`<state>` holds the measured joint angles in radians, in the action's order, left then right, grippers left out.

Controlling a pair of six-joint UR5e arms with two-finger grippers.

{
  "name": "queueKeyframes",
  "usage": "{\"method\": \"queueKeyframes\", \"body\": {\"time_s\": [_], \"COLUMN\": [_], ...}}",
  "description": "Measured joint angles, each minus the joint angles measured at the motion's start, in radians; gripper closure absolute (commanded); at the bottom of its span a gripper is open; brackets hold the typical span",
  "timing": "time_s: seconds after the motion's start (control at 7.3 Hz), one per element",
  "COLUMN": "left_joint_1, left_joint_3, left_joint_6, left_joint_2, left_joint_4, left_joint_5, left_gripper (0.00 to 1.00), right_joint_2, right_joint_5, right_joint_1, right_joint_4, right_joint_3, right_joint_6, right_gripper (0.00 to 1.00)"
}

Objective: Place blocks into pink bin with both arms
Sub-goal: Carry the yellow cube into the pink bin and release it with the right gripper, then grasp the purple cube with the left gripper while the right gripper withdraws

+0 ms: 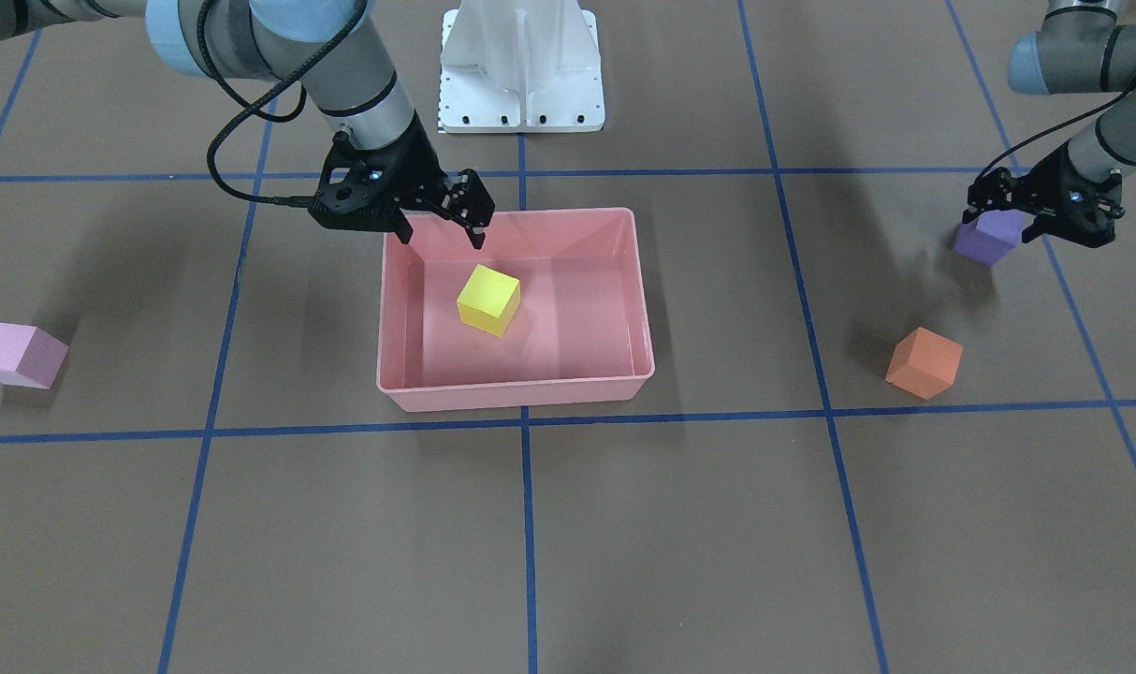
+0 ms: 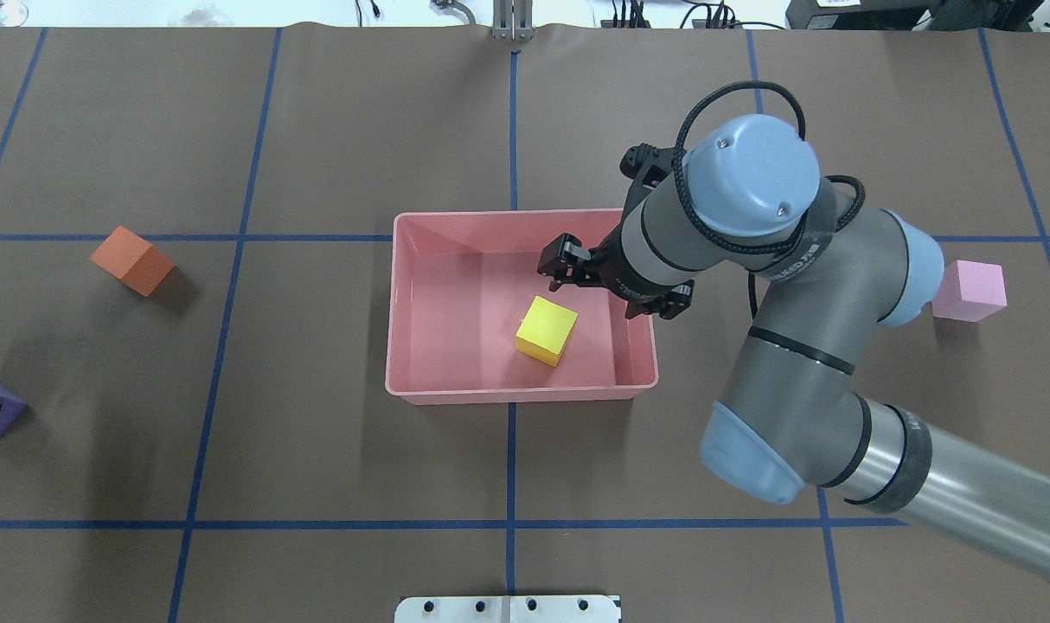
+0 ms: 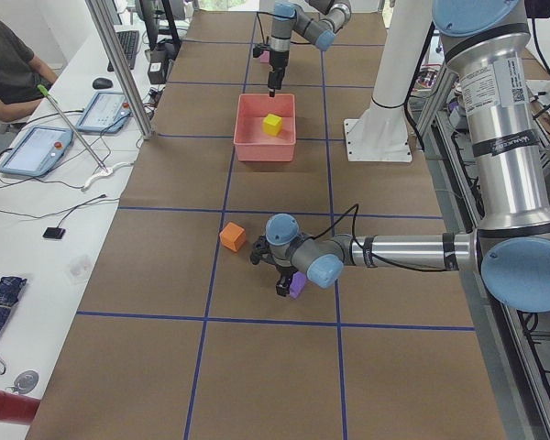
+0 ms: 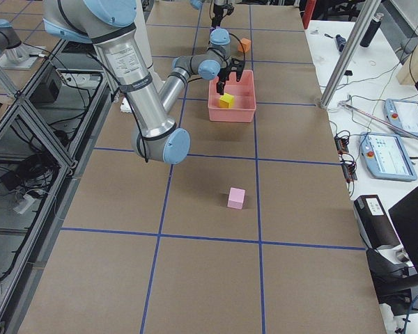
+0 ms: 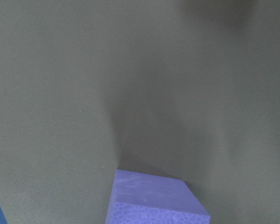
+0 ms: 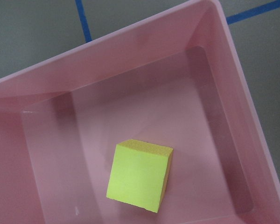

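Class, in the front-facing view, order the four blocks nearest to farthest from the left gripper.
1. purple block, at the left gripper
2. orange block, nearby
3. yellow block, in the pink bin
4. light pink block, opposite end

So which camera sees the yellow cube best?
The right wrist camera: the small matte yellow cube is large, whole and unblocked there, in the salmon-pink plastic bin. Overhead and front views show it whole but smaller; side views, tiny. The left wrist view misses it.
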<state>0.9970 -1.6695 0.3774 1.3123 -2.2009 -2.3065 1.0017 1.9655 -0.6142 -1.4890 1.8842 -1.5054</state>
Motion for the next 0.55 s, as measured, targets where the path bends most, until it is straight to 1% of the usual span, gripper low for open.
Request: {"method": "queueKeyframes", "body": {"time_s": [0.14, 0.27, 0.41, 0.55], "left_joint_1": [-0.004, -0.005, -0.005, -0.006], "left_joint_3": [0.000, 0.001, 0.001, -0.006], "left_joint_6": [0.000, 0.004, 0.036, 0.114], "left_joint_2": [0.000, -0.001, 0.000, 0.012], "left_joint_4": [0.000, 0.001, 0.004, 0.006], "left_joint_5": [0.010, 0.015, 0.011, -0.010], "left_gripper": [0.84, 1.00, 1.00, 1.00], "right_joint_2": [0.015, 0.043, 0.083, 0.129], "right_joint_5": [0.034, 0.069, 0.103, 0.142], "right_joint_1": [-0.043, -0.088, -0.137, -0.195], "right_joint_4": [0.000, 0.001, 0.003, 0.005], "right_joint_3": [0.010, 0.017, 0.021, 0.023], "right_joint_6": [0.024, 0.080, 0.164, 0.265], "right_gripper": [0.02, 0.03, 0.04, 0.06]}}
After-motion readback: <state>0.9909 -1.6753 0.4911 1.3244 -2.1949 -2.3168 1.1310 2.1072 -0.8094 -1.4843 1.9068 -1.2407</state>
